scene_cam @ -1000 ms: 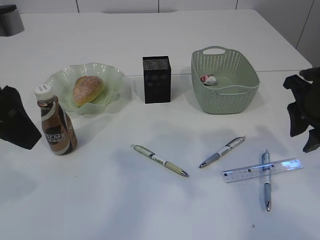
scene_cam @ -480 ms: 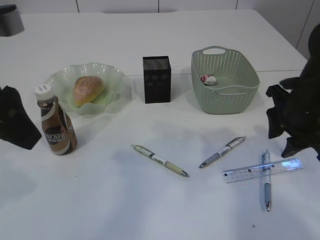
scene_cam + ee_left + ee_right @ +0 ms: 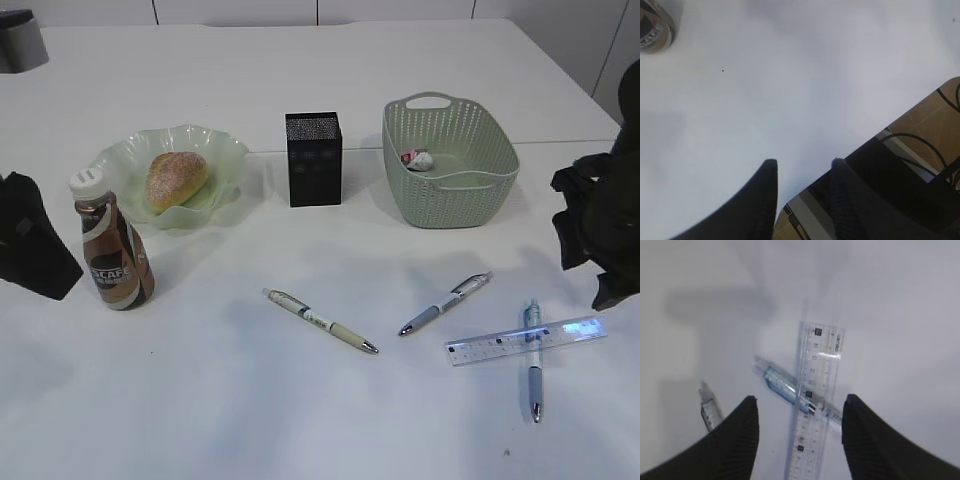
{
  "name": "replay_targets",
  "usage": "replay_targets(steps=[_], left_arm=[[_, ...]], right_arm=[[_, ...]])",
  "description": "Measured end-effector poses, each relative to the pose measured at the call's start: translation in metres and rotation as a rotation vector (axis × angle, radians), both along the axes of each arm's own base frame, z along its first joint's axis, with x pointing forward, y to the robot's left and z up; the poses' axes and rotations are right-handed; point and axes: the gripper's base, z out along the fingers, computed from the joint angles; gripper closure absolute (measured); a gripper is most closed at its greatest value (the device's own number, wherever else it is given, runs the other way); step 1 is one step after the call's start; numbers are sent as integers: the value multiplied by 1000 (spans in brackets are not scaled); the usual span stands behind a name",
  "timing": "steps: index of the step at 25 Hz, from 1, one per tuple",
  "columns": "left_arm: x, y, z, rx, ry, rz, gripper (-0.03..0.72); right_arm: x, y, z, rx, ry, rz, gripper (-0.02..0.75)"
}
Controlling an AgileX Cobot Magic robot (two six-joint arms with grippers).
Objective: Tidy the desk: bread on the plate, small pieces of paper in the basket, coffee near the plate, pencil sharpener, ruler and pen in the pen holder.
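Two arms flank the plain white desk (image 3: 320, 70). Right gripper (image 3: 799, 410) has swung in from the far-right edge w/ jaws spreading wide, now empty, prob. lining up a pick. Short clear bluish plastic ruler (image 3: 815, 405) lies directly between its fingers, apparently across a blue-grey pen (image 3: 782, 386). Left gripper (image 3: 802, 165) idles partly open, empty.

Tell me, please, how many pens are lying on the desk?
3: an olive pen at centre front, a grey pen to its right, and a blue pen under the ruler.
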Motion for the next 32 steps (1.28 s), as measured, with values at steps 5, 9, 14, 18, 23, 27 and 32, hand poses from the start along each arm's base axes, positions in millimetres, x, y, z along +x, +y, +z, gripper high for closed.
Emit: replay_targets(steps=[5,9,14,18,23,27,32], left_arm=[[0,0,0,-1,3,0,440],[0,0,0,1,2,0,440],[0,0,0,1,3,-1,441],[-1,0,0,3,11,-2,441],[-2,0,-1,6,23,-5,441],[-2,0,-1,6,23,-5,441],[-2,0,-1,6,23,-5,442]], right_arm=[[1,-7,1,-86,-1,37,312],[-2,-8,1,-101,27,25,312],[-1,-5,-1,-54,15,-18,311],[3,0,-11,5,21,-44,312],[4,3,-23,22,60,-55,312],[5,3,-30,17,88,-63,311],[5,3,-35,17,105,-90,311]])
